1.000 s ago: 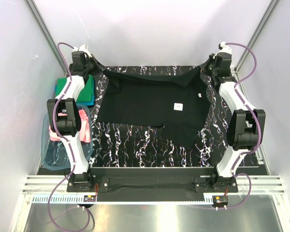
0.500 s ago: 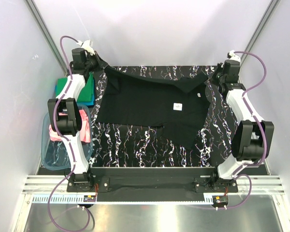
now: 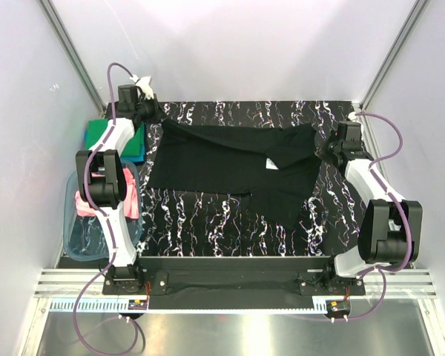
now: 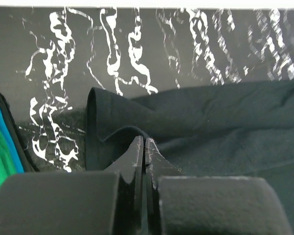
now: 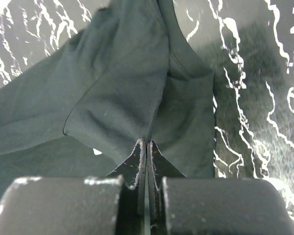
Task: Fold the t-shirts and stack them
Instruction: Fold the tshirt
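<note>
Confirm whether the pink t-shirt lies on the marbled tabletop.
No, the pink t-shirt sits bunched inside the clear blue-tinted tub at the left.

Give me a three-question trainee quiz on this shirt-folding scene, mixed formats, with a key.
1. True or false: the left gripper and the right gripper are both shut on the black t-shirt.
2. Where is the pink t-shirt? A) in the clear tub B) in the right gripper C) under the black t-shirt
3. Fill in: the green t-shirt lies on top of a ____ one.
Key: 1 true; 2 A; 3 blue t-shirt.
</note>
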Controlling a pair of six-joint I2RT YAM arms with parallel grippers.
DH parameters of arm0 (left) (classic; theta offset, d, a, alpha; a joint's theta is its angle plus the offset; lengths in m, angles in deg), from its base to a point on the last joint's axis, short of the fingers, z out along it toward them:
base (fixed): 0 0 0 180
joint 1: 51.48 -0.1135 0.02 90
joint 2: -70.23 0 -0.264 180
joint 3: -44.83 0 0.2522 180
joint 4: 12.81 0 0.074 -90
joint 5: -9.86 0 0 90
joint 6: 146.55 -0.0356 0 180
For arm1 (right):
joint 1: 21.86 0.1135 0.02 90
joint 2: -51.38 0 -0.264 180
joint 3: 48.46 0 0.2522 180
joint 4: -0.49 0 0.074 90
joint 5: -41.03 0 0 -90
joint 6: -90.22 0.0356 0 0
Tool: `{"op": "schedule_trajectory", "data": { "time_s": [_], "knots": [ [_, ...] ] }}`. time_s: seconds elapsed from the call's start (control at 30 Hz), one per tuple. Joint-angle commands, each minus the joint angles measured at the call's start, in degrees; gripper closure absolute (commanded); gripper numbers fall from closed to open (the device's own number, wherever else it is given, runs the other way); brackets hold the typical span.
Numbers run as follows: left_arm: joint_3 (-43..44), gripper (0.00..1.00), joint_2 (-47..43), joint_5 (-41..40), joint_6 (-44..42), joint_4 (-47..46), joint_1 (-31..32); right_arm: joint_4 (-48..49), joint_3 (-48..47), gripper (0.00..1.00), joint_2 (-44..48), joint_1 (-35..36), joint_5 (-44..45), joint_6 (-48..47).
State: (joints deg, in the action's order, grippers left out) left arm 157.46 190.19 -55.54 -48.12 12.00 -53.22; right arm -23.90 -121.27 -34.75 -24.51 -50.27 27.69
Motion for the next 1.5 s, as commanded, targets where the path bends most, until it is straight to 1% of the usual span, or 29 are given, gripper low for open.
{"op": "schedule_trajectory", "data": {
  "time_s": [0.0,0.1,0.17,0.2,0.27,0.33,0.4,0.47,0.5,0.53,0.6,0.7,0.73,0.77,0.87,1.0,1.13,1.23,1.37,1.4,1.47],
  "knots": [
    [-0.34,1.00,-3.95,-2.28,-3.69,-0.85,0.68,0.96,0.86,1.00,1.93,0.11,-0.19,1.89],
    [1.49,1.00,-3.95,-2.37,-1.06,0.11,0.60,1.49,-0.27,1.00,1.67,0.11,0.16,1.89],
    [1.85,1.00,-4.64,-1.66,2.53,-2.07,0.60,1.14,-2.38,1.00,1.40,0.11,0.86,2.33],
    [1.94,1.00,-5.26,-1.49,3.95,-3.39,0.33,1.14,-5.17,1.00,1.14,0.11,0.95,2.68],
    [3.77,1.00,-5.00,-2.18,8.07,-6.65,0.16,2.89,-8.17,1.00,0.44,0.11,0.69,4.09],
    [6.15,1.00,-2.90,-2.89,10.28,-8.05,-0.37,7.52,-11.69,1.00,-1.58,0.11,-1.32,4.88],
    [9.93,1.00,-0.88,-2.72,14.06,-8.67,-0.98,9.75,-15.20,1.00,-4.82,0.11,-3.00,6.28],
    [11.34,1.00,2.11,-1.31,17.83,-10.86,-1.51,14.31,-16.80,1.00,-7.03,0.11,-3.88,8.03],
    [11.95,0.98,2.81,-1.05,19.25,-12.00,-1.78,15.80,-17.41,1.00,-9.04,0.11,-4.41,8.57],
    [12.05,0.96,4.13,-0.35,20.56,-14.28,-2.04,18.95,-17.68,1.00,-10.19,0.11,-5.63,9.44],
    [11.87,0.94,5.19,-0.17,23.91,-16.49,-2.48,21.78,-18.55,1.00,-13.61,0.11,-7.22,10.06],
    [11.87,0.93,7.39,0.53,27.25,-20.27,-2.48,27.40,-18.83,1.00,-17.57,0.11,-9.59,11.47],
    [11.61,0.93,7.91,1.84,28.21,-22.97,-2.48,30.47,-18.74,1.00,-18.54,0.02,-10.73,12.34],
    [11.43,0.93,9.05,2.46,30.23,-24.39,-2.48,31.45,-18.91,1.00,-19.51,0.02,-11.18,12.70],
    [11.95,0.94,10.81,3.26,32.79,-27.57,-2.48,34.01,-21.10,1.00,-23.99,-0.07,-13.11,14.36],
    [14.33,0.94,13.10,2.82,31.74,-26.79,-2.39,34.36,-25.23,1.00,-28.91,-0.24,-14.52,14.73],
    [15.91,0.93,13.81,0.81,30.33,-25.73,-2.39,33.92,-28.66,1.00,-31.90,-0.68,-13.82,14.55],
    [17.49,0.93,14.94,-0.34,30.60,-25.99,-2.39,34.45,-33.58,1.00,-35.42,-1.03,-13.46,14.55],
    [18.64,0.96,15.65,-0.08,32.17,-27.22,-2.31,34.28,-41.30,1.00,-39.11,-1.21,-14.95,13.59],
    [18.47,1.00,15.57,0.18,32.35,-28.00,-2.31,34.36,-42.02,1.00,-39.90,-1.21,-16.26,13.32],
    [18.29,1.00,15.22,1.32,32.18,-28.45,-2.13,34.19,-42.82,1.00,-39.91,-1.21,-16.89,12.70]
  ]
}}
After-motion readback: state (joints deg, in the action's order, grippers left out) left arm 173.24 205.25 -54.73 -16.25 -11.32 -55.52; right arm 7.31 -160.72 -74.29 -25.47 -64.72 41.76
